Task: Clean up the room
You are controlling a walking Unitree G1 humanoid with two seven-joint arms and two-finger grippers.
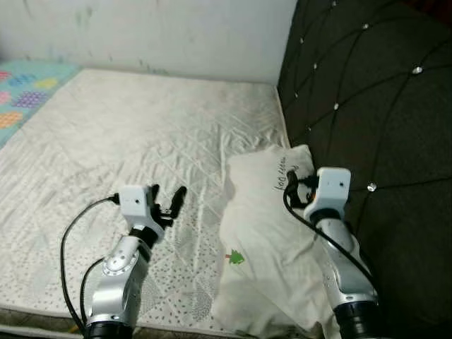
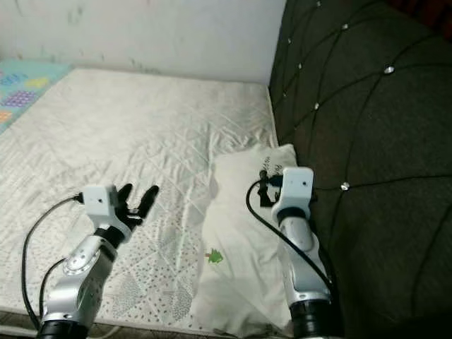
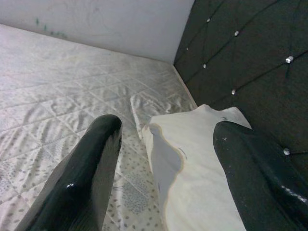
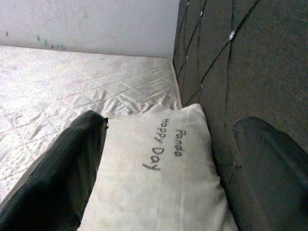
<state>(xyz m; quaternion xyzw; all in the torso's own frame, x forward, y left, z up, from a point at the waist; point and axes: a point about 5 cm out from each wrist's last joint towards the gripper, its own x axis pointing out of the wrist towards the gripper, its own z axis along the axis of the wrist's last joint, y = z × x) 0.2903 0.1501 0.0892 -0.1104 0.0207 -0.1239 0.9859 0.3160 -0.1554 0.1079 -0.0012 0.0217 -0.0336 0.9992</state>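
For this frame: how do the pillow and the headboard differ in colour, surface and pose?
The pillow is cream, while the headboard is dark, near black. The pillow's cloth is plain with printed words and a small green tree; the headboard is tufted in diamonds with shiny studs. The pillow lies flat on the mattress; the headboard stands upright beside it. Both sit at the same edge of the bed, and both look padded.

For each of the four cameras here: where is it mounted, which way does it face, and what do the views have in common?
Left and right eye views: on the head, looking down at the mattress, both arms showing, left claw and right claw.
Left wrist view: looks along its open fingers toward the pillow.
Right wrist view: looks along its open fingers over the pillow to the headboard.
Shared: pillow, mattress, headboard.
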